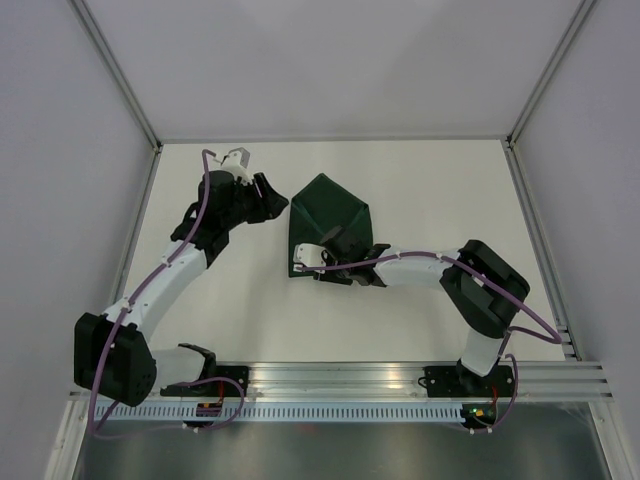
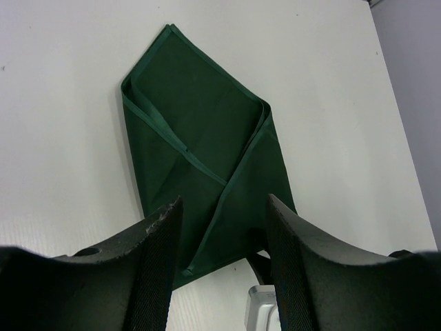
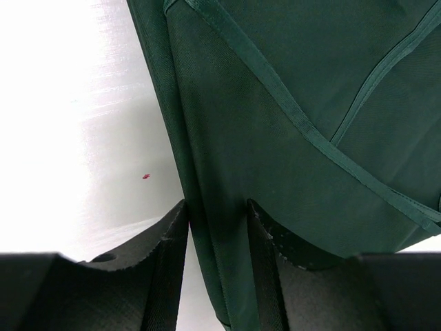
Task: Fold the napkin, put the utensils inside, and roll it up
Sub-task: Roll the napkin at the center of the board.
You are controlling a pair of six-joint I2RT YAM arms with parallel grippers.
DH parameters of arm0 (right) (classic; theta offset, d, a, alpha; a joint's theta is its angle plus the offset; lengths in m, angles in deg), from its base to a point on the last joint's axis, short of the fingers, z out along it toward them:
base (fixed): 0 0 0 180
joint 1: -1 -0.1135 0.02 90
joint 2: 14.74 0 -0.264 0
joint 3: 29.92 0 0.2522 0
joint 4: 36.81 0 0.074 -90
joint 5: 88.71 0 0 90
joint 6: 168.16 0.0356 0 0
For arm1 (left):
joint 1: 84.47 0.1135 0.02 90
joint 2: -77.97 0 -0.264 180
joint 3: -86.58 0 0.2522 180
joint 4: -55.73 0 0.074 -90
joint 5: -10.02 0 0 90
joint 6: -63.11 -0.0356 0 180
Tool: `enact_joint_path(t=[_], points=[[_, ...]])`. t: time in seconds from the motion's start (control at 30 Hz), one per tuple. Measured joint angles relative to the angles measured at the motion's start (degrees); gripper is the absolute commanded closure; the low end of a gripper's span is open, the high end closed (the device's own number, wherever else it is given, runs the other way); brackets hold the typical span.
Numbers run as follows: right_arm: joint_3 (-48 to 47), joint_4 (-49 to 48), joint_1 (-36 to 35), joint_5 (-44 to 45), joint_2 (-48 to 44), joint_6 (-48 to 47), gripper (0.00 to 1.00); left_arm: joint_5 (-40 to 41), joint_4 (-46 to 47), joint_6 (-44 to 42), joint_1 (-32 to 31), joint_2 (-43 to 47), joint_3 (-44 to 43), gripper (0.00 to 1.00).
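Since the right gripper has its fingers parted astride the bottom edge of the napkin, just below the centre of the top view, the fold should be carried low and slowly so the layers keep aligned. Whether both layers are between the fingers is hard to tell. The dark green napkin lies partly folded at mid-table, its point toward the top. Beyond it, at upper left, the left gripper hovers with jaws spread, well placed to pin the cloth.
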Motion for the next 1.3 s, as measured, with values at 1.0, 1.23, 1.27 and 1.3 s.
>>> enact_joint_path(t=[1.0,1.23,1.27,1.3], points=[[-0.22,-1.25,2.75,-4.83,0.20,-1.84,0.42,-5.68,11.52,-3.17,0.00,3.23,6.60,0.40],[-1.25,0.90,3.17,-7.04,0.57,-2.49,0.45,-6.64,12.39,-3.58,0.00,3.23,6.62,0.40],[-1.49,1.27,3.30,-7.34,0.66,-2.51,0.46,-6.73,12.52,-3.58,0.00,3.23,6.62,0.40],[-1.68,1.60,3.32,-7.74,0.76,-2.60,0.46,-6.80,12.55,-3.63,0.00,3.23,6.62,0.40]])
